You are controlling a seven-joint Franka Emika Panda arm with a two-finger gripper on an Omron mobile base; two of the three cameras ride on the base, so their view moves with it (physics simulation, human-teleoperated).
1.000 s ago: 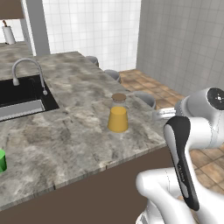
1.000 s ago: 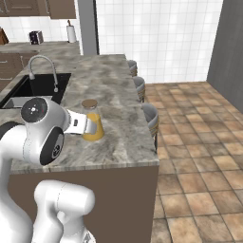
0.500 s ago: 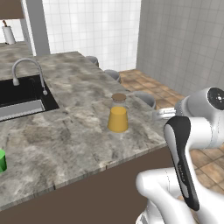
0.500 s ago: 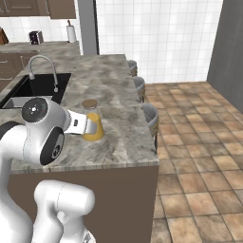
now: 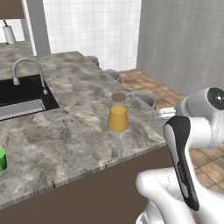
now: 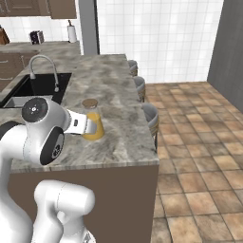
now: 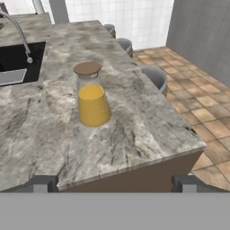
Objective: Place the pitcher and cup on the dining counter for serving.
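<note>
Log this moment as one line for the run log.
pitcher: upright on dining counter, corked | cup: on counter, apart from pitcher | gripper: open, short of pitcher

Even bright rendered light, faint shadows, slightly soft.

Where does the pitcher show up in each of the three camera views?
Left base view: pitcher right of centre, on the dining counter.
Right base view: left of centre, partly behind the arm.
Hand view: upper middle.
Shared landmark: the sink faucet.
</note>
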